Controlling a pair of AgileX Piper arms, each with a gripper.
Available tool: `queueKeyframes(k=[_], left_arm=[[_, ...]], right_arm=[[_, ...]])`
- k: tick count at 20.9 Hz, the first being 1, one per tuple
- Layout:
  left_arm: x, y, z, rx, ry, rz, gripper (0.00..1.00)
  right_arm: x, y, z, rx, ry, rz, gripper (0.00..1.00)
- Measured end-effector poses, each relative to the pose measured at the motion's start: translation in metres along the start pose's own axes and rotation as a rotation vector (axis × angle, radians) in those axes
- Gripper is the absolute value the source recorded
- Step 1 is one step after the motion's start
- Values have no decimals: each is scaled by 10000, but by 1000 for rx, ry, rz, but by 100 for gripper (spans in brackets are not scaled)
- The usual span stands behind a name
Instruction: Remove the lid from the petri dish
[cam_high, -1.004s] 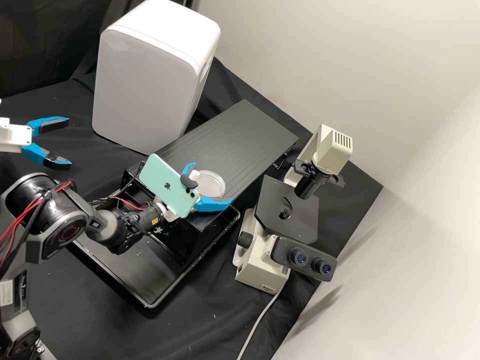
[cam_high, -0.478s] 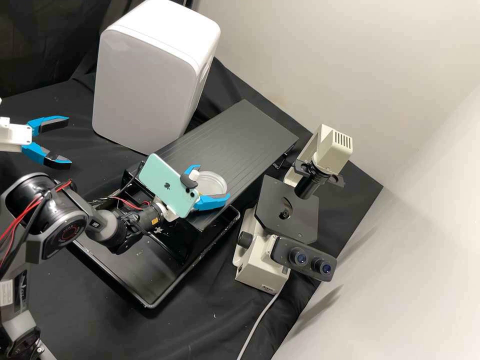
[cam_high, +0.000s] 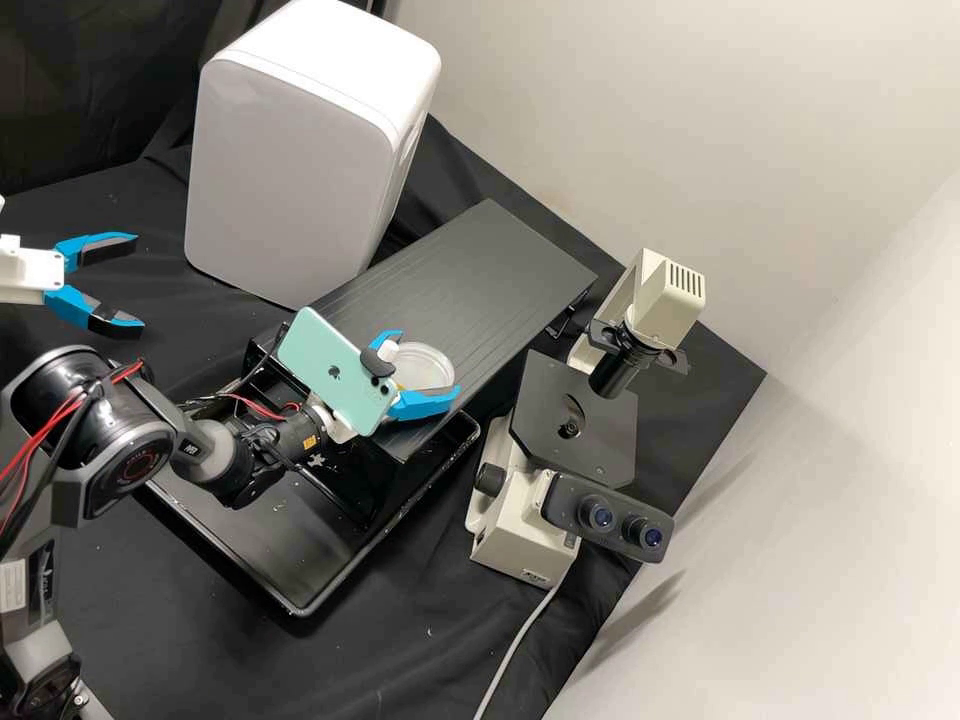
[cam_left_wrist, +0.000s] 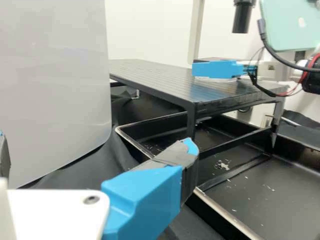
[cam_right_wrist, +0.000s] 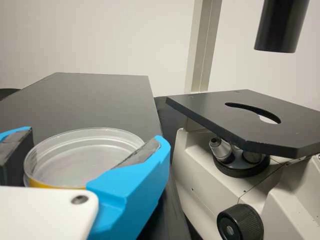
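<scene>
A clear petri dish (cam_high: 422, 362) with its lid on rests near the front end of the black raised platform (cam_high: 480, 270); a yellow layer shows in its base (cam_right_wrist: 37, 183). My right gripper (cam_high: 425, 366) holds its blue fingers on either side of the dish and both pads touch the lid's rim (cam_right_wrist: 85, 134). The right gripper (cam_right_wrist: 90, 141) is shut on the lid. My left gripper (cam_high: 132, 282) hangs open far to the left, well away from the dish, with nothing in it. One of its fingers (cam_left_wrist: 150, 195) points toward the platform.
A tall white box (cam_high: 300, 140) stands behind the platform. A microscope (cam_high: 590, 440) sits close on the dish's right, its stage (cam_right_wrist: 250, 120) just beyond the right gripper. Under the platform lies a black tray (cam_high: 300, 575). A mint-green phone (cam_high: 335, 370) rides on the right wrist.
The right gripper's fingers are closed around the dish and meet the lid's rim. The left arm has stayed where it was.
</scene>
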Motion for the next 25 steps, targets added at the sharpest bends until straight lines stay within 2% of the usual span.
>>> queueKeyframes(k=[3, 8, 15, 21, 25], left_arm=[[0, 1, -3, -1, 3, 1, 100], [0, 1, -3, -1, 3, 1, 100], [16, 15, 1, -1, 1, 8, 100], [16, 15, 1, -1, 1, 8, 100], [16, 15, 1, -1, 1, 8, 100]], right_arm=[[0, 0, 0, 0, 0, 0, 0], [-101, 11, -6, 0, 2, 2, 0], [-223, 148, -119, 2, 62, 67, 0], [-224, 148, -121, 1, 64, 68, 0], [-242, 107, -131, 1, 66, 53, 0]])
